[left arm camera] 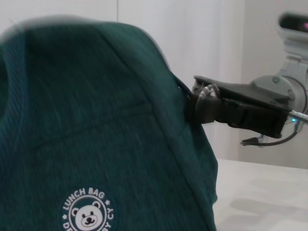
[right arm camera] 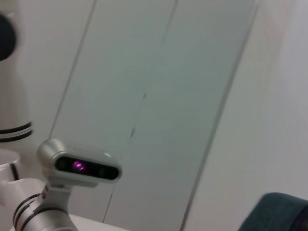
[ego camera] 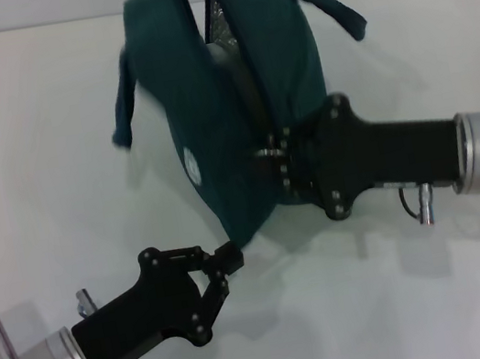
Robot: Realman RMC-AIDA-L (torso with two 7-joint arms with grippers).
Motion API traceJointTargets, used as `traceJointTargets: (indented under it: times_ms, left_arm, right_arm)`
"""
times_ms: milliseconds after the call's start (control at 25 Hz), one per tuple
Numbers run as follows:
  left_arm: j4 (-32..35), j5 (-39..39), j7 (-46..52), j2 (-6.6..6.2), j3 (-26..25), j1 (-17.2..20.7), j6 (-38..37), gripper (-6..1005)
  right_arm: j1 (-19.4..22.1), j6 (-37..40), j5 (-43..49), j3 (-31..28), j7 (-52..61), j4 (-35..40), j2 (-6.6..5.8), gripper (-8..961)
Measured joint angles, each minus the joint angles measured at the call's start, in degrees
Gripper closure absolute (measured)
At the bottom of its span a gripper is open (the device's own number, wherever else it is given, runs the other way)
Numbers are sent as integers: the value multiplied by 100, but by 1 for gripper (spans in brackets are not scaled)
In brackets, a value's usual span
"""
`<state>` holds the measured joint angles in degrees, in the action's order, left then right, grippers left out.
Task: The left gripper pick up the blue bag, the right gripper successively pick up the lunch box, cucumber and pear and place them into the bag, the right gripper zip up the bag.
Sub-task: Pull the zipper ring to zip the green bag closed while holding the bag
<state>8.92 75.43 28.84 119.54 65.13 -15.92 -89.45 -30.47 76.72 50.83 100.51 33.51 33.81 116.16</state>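
Blue bag [ego camera: 214, 137] pinched at its lower corner by left gripper [ego camera: 226, 261], fingers closed on the fabric, bag standing open-topped on white worktop [ego camera: 35, 178]. Right gripper [ego camera: 269, 160] at the bag's zipper end; its fingers are closed on the fabric.

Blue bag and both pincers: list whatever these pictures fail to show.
- Blue bag contents: in the head view the fabric sides hide the inside; only a silvery lining shows through the gap.
- Right pincer fingertips: in the head view they are closed on the bag at its zipper line, so the fabric between them is hidden. The left wrist view shows it side-on at the bag's edge.
- Left pincer: at the bag's lower corner; the fabric between its closed fingers is hidden.
- Right wrist view: only a bag corner, cut off by the frame edge.
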Motion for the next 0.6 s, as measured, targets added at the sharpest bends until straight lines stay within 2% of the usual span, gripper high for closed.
traceJointTargets:
  times_ms: [440,600]
  left_arm:
    - [-26,-77,15,-2,-47,-12,-9,994]
    - [-25,-346,120,0,-50,32,-50,979]
  right_arm:
    - [14,28,-374,155,-5,-112,3,920]
    - [36,28,-374,157,-6,-116,2,920]
